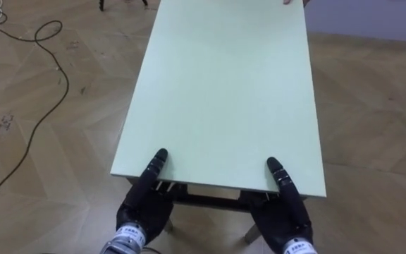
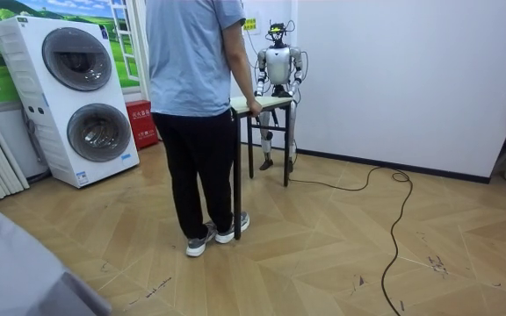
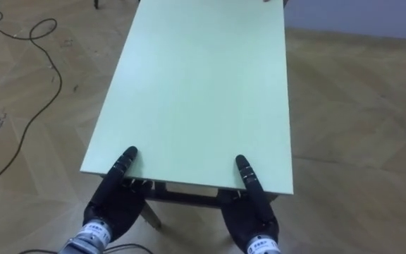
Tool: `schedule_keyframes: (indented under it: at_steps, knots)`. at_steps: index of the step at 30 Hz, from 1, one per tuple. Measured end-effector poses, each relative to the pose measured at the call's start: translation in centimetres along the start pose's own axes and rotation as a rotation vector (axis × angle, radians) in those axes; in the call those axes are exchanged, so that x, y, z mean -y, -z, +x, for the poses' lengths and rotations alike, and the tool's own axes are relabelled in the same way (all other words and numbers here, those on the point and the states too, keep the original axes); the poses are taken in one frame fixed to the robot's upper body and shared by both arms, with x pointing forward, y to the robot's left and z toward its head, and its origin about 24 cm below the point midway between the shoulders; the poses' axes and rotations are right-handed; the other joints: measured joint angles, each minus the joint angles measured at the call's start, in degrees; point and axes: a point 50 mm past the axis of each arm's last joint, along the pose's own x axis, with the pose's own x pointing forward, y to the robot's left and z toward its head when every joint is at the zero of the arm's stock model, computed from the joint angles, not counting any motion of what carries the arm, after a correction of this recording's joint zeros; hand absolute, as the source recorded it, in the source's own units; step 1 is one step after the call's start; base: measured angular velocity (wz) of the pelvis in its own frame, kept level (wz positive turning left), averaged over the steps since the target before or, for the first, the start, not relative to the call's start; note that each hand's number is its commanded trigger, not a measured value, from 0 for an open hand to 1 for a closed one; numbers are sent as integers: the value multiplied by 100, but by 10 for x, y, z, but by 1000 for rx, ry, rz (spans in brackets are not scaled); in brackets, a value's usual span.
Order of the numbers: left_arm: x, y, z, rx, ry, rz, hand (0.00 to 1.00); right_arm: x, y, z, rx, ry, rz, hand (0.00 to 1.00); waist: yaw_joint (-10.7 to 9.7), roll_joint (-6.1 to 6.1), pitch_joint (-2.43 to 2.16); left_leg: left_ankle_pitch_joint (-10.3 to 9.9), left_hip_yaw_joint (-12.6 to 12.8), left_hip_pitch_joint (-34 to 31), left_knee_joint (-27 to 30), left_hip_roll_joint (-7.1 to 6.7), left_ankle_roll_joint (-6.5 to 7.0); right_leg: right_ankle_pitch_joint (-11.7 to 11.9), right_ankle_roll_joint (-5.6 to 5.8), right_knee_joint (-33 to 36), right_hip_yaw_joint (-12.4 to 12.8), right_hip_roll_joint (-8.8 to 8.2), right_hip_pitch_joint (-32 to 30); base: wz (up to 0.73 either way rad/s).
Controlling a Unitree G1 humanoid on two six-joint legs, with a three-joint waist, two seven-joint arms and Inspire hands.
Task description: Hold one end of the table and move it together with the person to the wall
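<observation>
Your table (image 1: 224, 92) has a pale green top and stretches lengthwise straight away from you. One short end is at your waist and the other points toward the person (image 2: 191, 88). Its long sides narrow toward the top of the eye views, and its dark frame shows beneath the near edge.

Your left hand (image 1: 143, 204) holds that near edge close to its left corner. The thumb lies flat on the top and the rest of the hand is tucked below, so the fingers clamp the board between them. Your right hand (image 1: 287, 212) grips the same edge near the right corner in the same way, thumb on top and palm beneath.

In the room view you stand upright close to the white wall (image 2: 393, 70), with the table between you and the person. The person stands at the far short end, back to the room camera, with one hand (image 2: 253, 107) on the table's corner. A stacked pair of washing machines (image 2: 77, 96) stands at the room view's left. I cannot tell whether the table legs are off the wooden floor (image 2: 341, 246).
</observation>
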Motion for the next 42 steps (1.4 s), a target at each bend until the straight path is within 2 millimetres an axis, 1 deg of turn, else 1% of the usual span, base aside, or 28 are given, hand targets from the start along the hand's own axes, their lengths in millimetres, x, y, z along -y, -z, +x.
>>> schedule_keyframes:
  at_steps: [5, 7, 8, 10, 12, 13, 15, 16, 18, 20, 22, 26, 29, 42]
  knots:
    - [0, 0, 0, -1, 2, 0, 100, 0, -1, 0, -1, -4, -3, 100, -3, 5, 2, 35, -73, -49, 8, 7, -29, 6, -10, -53, -20, 22, 1, 5]
    - [-1, 2, -1, -3, -1, -3, 100, 2, 0, -2, 0, 0, -2, 100, -39, 9, 9, 56, -187, 14, -1, 9, -47, 11, -20, -123, -79, 34, 128, 14]
    - [-2, 2, -2, -4, -4, -2, 100, 2, 0, -2, -1, 2, -2, 100, -74, 17, 20, 60, -191, 51, -5, 26, -54, 10, -21, -144, -103, 47, 192, 14]
    - [-3, 3, -2, -6, -7, -4, 100, 3, 0, -2, -1, 6, -4, 100, -91, 25, 25, 68, -194, 82, -4, 39, -67, 14, -30, -209, -163, 62, 270, 8]
    - [-3, 4, -2, -6, -7, -6, 100, 3, -1, -2, -1, 6, -5, 100, -78, 26, 25, 71, -199, 94, -7, 46, -77, 11, -40, -206, -157, 81, 280, 0]
    - [-3, 4, -2, -8, -7, -6, 100, 3, -1, -2, 0, 7, -8, 100, -82, 38, 31, 71, -199, 96, -7, 45, -81, 10, -42, -207, -168, 90, 285, 0]
    - [-2, 6, -2, -12, -5, -7, 100, 4, -3, -2, 2, 1, -18, 100, -91, 92, 62, 58, -204, 86, -19, 45, -101, 13, -46, -209, -175, 102, 288, 5]
    - [-2, 7, -2, -15, -3, -9, 100, 4, -5, -3, 5, -4, -25, 100, -100, 144, 77, 47, -209, 48, -35, 40, -111, 13, -47, -209, -192, 106, 276, 7]
    - [-2, 8, -2, -19, -3, -12, 100, 4, -7, -3, 7, -8, -31, 100, -158, 196, 67, 47, -240, 54, -124, 29, -113, 13, -47, -211, -207, 103, 267, 13]
    - [-2, 8, -3, -20, -5, -12, 100, 4, -7, -3, 6, -8, -34, 100, -184, 220, 61, 55, -281, 41, -156, 13, -118, 11, -48, -211, -250, 97, 268, 10]
    - [-2, 8, -3, -20, -4, -11, 100, 4, -7, -3, 6, -8, -34, 100, -230, 222, 59, 71, -346, 29, -161, -13, -114, 11, -47, -211, -308, 76, 281, 11]
    - [-2, 8, -3, -22, -5, -11, 100, 4, -8, -3, 6, -7, -36, 100, -238, 223, 58, 87, -346, 51, -164, -42, -94, 11, -47, -210, -314, 47, 302, 2]
    - [-3, 9, -3, -23, -8, -14, 100, 4, -8, -3, 3, -4, -37, 100, -288, 223, 58, 118, -364, 87, -175, -72, -75, 11, -43, -210, -331, 18, 331, 5]
    - [-6, 8, -5, -24, -19, -17, 100, 5, -6, -3, -14, 4, -35, 100, -318, 200, 47, 128, -339, 150, -194, -81, -71, 0, -26, -210, -314, 9, 370, 0]
